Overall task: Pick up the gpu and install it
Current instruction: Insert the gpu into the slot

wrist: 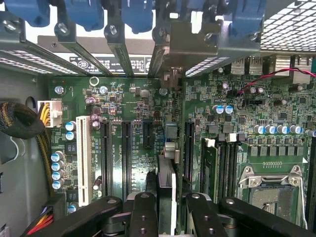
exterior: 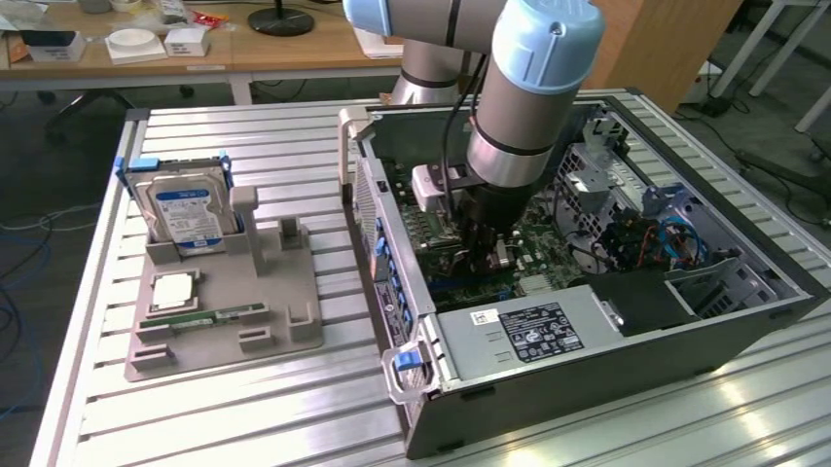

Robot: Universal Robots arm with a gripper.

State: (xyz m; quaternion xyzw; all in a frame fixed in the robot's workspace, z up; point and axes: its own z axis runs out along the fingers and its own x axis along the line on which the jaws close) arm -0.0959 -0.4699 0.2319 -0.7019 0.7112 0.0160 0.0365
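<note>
I see the gpu point(wrist: 167, 183) edge-on in the wrist view, as a thin upright card with its metal end point(wrist: 171, 140) pointing at the rear slot openings. My gripper point(wrist: 167, 210) is shut on it, one black finger point(wrist: 143, 213) on each side. The card hangs over the green motherboard point(wrist: 148, 106), between two long black expansion slots point(wrist: 126, 153); whether it touches a slot I cannot tell. In the exterior view the gripper point(exterior: 484, 255) reaches straight down into the open computer case point(exterior: 585, 379), low over the board.
A grey fixture tray point(exterior: 260, 311) on the slatted table holds an upright hard drive point(exterior: 189, 209) and a square CPU chip point(exterior: 173, 290). Inside the case are the power supply point(exterior: 546, 331), blue slot latches point(wrist: 84, 12), an open CPU socket point(wrist: 269, 190) and cable bundles point(wrist: 19, 121).
</note>
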